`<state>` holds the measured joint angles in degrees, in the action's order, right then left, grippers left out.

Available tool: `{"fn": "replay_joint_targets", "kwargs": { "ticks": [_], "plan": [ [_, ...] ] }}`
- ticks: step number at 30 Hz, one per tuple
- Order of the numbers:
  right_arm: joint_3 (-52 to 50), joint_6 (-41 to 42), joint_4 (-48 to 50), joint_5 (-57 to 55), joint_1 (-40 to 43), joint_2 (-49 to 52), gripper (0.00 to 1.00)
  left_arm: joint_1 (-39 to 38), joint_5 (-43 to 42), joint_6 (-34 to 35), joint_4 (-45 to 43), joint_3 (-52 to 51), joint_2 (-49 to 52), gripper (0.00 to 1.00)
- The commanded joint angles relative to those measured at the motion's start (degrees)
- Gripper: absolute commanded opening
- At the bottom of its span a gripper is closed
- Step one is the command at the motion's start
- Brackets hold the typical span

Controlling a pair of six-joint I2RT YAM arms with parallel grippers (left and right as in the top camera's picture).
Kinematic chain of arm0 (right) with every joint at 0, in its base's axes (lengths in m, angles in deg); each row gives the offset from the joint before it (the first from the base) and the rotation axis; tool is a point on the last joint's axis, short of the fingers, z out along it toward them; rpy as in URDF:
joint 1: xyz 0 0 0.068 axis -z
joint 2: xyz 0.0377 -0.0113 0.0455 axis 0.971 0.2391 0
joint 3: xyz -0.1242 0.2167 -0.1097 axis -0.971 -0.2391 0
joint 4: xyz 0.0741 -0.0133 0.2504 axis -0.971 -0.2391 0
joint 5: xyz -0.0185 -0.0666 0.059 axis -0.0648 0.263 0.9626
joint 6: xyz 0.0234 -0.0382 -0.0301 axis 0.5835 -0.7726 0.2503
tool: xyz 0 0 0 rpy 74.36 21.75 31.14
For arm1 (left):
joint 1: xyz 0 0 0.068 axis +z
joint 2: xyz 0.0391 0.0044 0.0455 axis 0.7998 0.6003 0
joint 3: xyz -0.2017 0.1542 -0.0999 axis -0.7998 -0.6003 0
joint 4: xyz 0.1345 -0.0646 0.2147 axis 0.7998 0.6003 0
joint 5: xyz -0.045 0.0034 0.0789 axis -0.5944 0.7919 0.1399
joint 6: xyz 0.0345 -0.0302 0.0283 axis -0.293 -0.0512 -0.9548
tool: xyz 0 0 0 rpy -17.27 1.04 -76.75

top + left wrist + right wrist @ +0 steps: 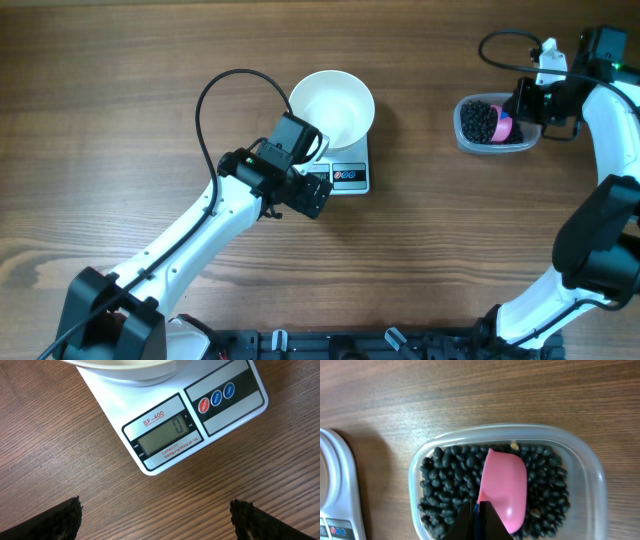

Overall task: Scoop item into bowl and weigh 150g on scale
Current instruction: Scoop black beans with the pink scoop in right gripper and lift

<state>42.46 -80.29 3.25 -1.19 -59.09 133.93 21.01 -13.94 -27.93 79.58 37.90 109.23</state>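
Observation:
The white bowl (333, 108) stands on the white scale (349, 177); its display (162, 436) reads 0 in the left wrist view. My left gripper (156, 515) hovers open over bare wood just in front of the scale. The item, small black beans (447, 485), fills a clear plastic tub (492, 124) at the far right. A pink scoop (504, 486) lies bowl-down on the beans. My right gripper (477, 519) is shut on the scoop's thin blue handle, right above the tub.
Black cables loop over the table behind the left arm (215, 95) and near the right arm (500, 45). The scale's edge (337, 490) shows at the left of the right wrist view. A dark rail (380, 345) runs along the front edge.

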Motion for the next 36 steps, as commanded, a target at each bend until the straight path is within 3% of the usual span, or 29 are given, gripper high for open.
{"fn": "replay_joint_targets", "kwargs": {
  "ticks": [1,7,13,17,23,29,36],
  "plan": [
    [-5.2,2.73,0.81,5.22,-0.61,1.05,0.04,0.11,-0.72,-0.68,0.0,-0.37,-1.18,1.0],
    [-5.9,7.32,11.5,6.67,1.27,1.05,0.04,0.11,-0.72,-0.68,0.0,-0.37,-1.18,1.0],
    [-5.95,7.32,8.11,4.33,3.06,1.05,0.04,0.11,-0.72,-0.68,0.0,-0.37,-1.18,1.0],
    [-8.02,9.86,5.05,9.2,1.75,1.05,0.04,0.11,-0.72,-0.68,0.0,-0.37,-1.18,1.0],
    [-8.02,12.87,16.57,4.04,3.8,1.05,0.04,0.11,-0.72,-0.68,0.02,-0.37,-1.18,1.0],
    [-10.19,13.73,8.92,4.61,3.96,1.05,0.04,0.11,-0.72,-0.68,0.02,-0.37,-1.18,1.0],
    [-14.01,14.6,20.31,12.98,5.75,1.05,0.04,0.07,-0.72,-0.68,0.0,-0.37,-1.16,1.0]
  ]
}}
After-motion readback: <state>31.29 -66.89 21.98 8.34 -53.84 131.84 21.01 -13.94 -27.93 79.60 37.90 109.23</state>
